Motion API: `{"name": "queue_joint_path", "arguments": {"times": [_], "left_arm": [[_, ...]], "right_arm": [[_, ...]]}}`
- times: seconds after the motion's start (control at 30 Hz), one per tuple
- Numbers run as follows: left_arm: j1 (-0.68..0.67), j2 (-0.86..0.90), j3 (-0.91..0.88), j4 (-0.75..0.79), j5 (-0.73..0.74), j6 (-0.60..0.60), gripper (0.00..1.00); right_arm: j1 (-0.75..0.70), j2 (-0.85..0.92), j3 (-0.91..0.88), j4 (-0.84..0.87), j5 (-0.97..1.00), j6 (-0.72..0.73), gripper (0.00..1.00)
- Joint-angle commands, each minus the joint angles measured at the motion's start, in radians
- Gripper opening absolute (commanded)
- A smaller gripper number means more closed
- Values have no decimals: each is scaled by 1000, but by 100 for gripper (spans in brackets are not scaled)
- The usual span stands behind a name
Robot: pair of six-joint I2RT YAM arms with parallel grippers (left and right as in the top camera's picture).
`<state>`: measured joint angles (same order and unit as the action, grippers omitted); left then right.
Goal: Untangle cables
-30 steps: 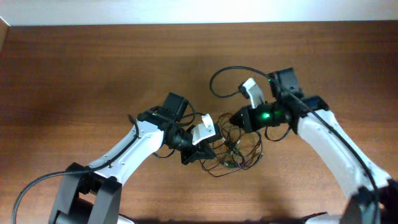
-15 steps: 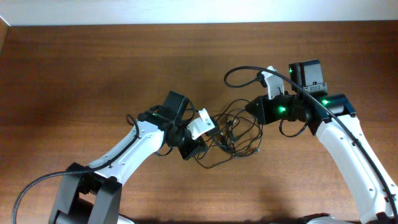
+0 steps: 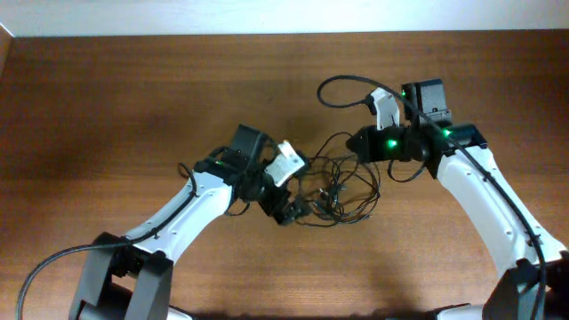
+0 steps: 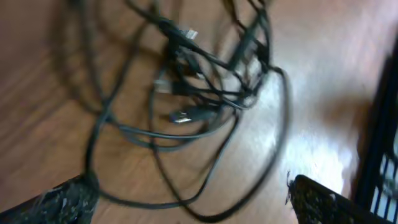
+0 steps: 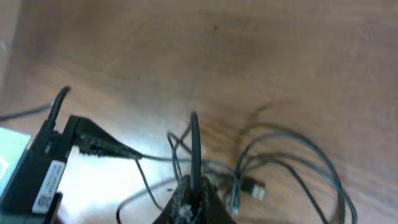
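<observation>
Between your two arms, the tangle of thin black cables (image 3: 338, 182) is lying in loose loops on the brown wooden table (image 3: 133, 89). You're mid pull-apart: your right gripper (image 3: 354, 142) is pinching one strand at the bundle's far right, fingers pressed together, while your left gripper (image 3: 296, 211) is hovering spread wide at the knot's left edge, gripping nothing. Next you're probably needing the left to close on a separate strand before drawing apart.

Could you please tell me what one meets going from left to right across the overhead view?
First the left arm → left pincer → cables → right arm; the right pincer overlaps the cables, so I leave it out.
</observation>
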<state>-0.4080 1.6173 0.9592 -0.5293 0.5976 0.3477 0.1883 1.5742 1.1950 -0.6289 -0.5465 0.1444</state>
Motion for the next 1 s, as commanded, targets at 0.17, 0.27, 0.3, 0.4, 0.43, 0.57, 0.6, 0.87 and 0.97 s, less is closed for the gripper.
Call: {"name": "queue_joint_path", "arguments": {"times": [0.17, 0.27, 0.3, 0.4, 0.43, 0.57, 0.6, 0.87, 0.97], "left_arm": [[312, -15, -5, 127, 226, -449, 99], [372, -15, -6, 124, 225, -449, 99], [372, -15, -7, 124, 224, -448, 99], [358, -15, -9, 124, 190, -448, 99], [352, -15, -9, 124, 179, -448, 99], [329, -15, -9, 105, 137, -448, 99], [329, -15, -9, 103, 135, -448, 99], [329, -15, -10, 90, 111, -448, 99], [329, -15, -10, 91, 111, -448, 99]], "right_arm": [[-32, 45, 19, 216, -135, 363, 9], [-32, 70, 19, 242, 47, 153, 4], [-32, 83, 19, 250, 71, 95, 4], [-32, 143, 19, 251, 95, 29, 6], [-32, 166, 19, 235, 95, 45, 20], [-29, 286, 19, 107, -36, 217, 30], [-25, 307, 19, 79, -90, 216, 30], [14, 341, 2, -12, -57, 216, 25], [29, 341, -4, -58, -64, 216, 26]]}}
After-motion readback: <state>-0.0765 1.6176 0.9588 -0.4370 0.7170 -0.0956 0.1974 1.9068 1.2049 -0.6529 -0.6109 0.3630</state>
